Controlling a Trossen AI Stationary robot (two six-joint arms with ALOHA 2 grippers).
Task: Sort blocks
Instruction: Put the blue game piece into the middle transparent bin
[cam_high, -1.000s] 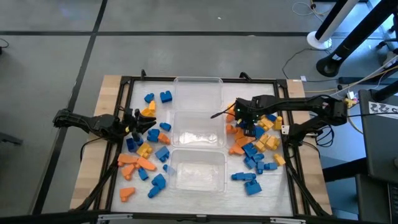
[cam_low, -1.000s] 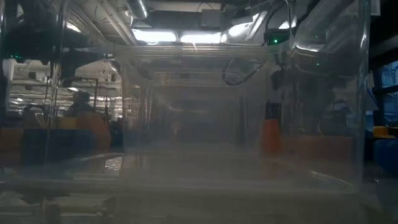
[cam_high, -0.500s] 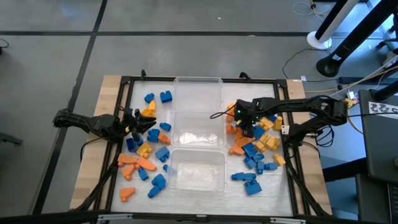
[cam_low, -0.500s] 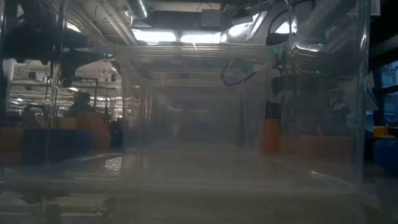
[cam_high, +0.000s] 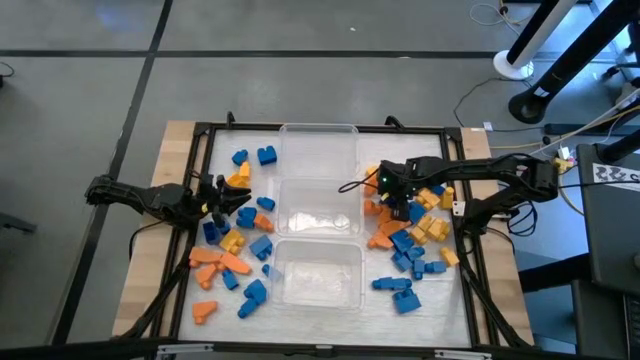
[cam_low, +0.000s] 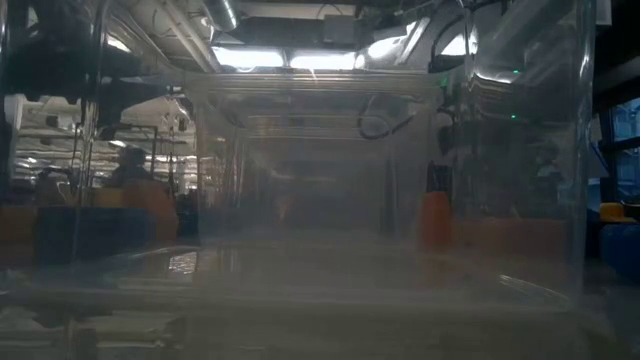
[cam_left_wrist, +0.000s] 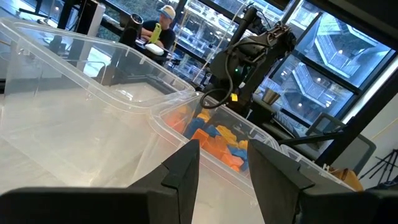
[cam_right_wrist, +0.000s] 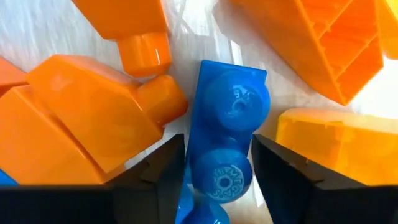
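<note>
Blue, orange and yellow blocks lie loose on the table in two heaps, one on the left (cam_high: 235, 250) and one on the right (cam_high: 415, 240). My right gripper (cam_high: 395, 203) points down into the right heap. In its wrist view its open fingers stand close on either side of a blue studded block (cam_right_wrist: 227, 124) that lies flat on the table. An orange block (cam_right_wrist: 93, 118) and a yellow one (cam_right_wrist: 336, 143) lie right beside it. My left gripper (cam_high: 222, 196) waits level by the left heap, open (cam_left_wrist: 224, 180), with nothing between its fingers. My right gripper comes from above, pointing down, with one finger (cam_right_wrist: 165, 174) along each long side (cam_right_wrist: 198, 124) of the blue block. The block lies studs up on the table. Whether the fingers touch it, I cannot tell.
Three clear tubs stand in a row down the table's middle: far (cam_high: 290, 135), middle (cam_high: 290, 200) and near (cam_high: 280, 290). A black frame (cam_high: 205, 130) runs round the work surface. In the low view the near tub's wall (cam_low: 300, 250) fills the picture.
</note>
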